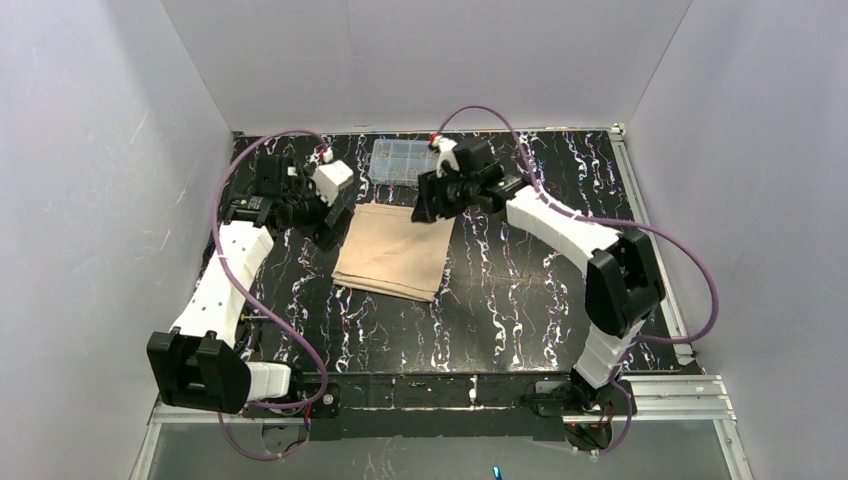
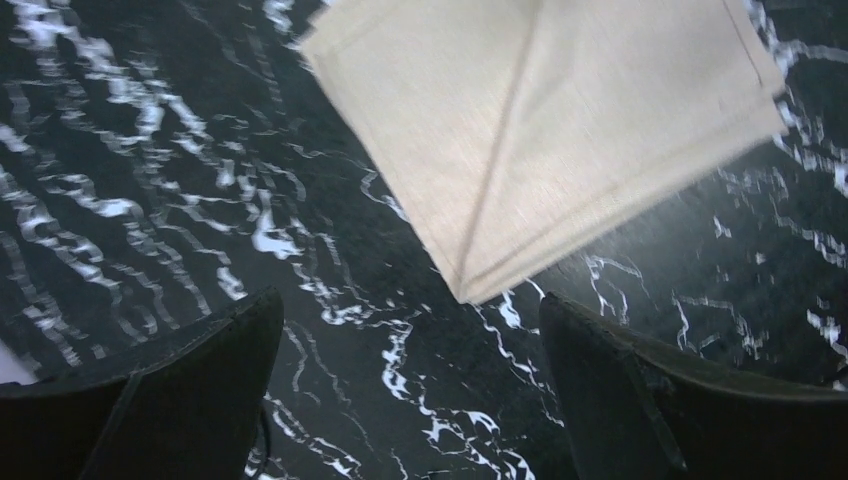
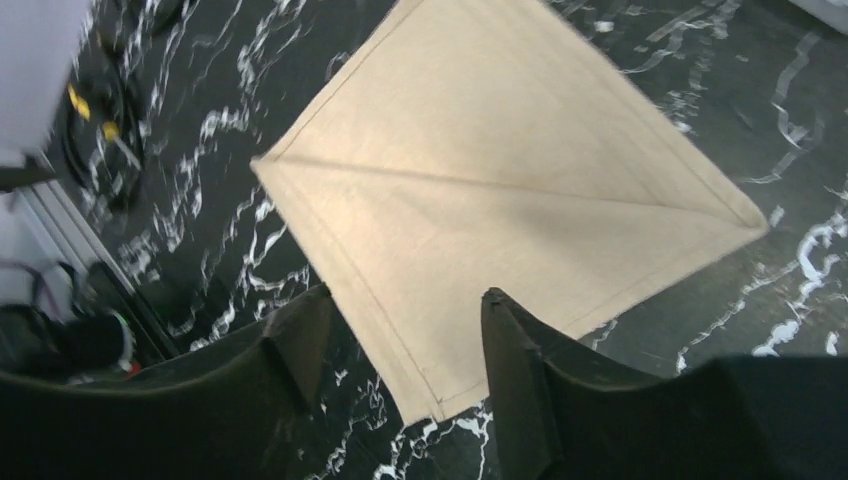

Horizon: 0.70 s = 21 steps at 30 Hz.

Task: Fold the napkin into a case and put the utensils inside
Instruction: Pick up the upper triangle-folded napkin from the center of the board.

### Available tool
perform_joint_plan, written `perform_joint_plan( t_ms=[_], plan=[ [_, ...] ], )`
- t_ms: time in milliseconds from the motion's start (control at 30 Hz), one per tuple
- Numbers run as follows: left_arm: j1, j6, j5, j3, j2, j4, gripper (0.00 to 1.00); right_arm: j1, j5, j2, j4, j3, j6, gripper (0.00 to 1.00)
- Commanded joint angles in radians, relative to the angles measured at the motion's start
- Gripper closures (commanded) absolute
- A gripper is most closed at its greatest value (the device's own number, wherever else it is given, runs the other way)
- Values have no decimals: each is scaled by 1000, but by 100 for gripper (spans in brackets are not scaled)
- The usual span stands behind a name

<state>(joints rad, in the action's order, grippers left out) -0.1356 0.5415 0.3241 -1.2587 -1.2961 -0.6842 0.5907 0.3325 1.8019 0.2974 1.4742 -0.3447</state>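
Folded beige napkin [image 1: 393, 252] lies flat in layers near the centre of the black marbled table [image 1: 520, 310]. Left gripper [image 2: 410, 315] hovers at the cloth's near left corner, fingers spread wide and empty. Right gripper [image 3: 402, 308] hovers at the near right corner, fingers parted, holding nothing. Beyond, a clear compartment box [image 1: 403, 160] sits at the table's far edge.

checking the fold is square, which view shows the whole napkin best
Top external: nearly the whole folded napkin shows, flat on the table. Left wrist shows only a layered corner, cropped at the top. Right wrist shows most of it, with a diagonal crease, top cropped.
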Motion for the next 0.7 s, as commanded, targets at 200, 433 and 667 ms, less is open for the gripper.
perform_joint_plan(
  t_ms=[200, 433, 667],
  plan=[
    [4, 629, 252, 363, 40, 38, 9, 223, -423, -274, -61, -302, 478, 8],
    [7, 897, 345, 439, 40, 93, 9, 214, -522, -449, -317, -431, 424, 1],
    [24, 1046, 320, 488, -59, 182, 11, 259, -259, -405, -183, -456, 630, 1]
  ],
)
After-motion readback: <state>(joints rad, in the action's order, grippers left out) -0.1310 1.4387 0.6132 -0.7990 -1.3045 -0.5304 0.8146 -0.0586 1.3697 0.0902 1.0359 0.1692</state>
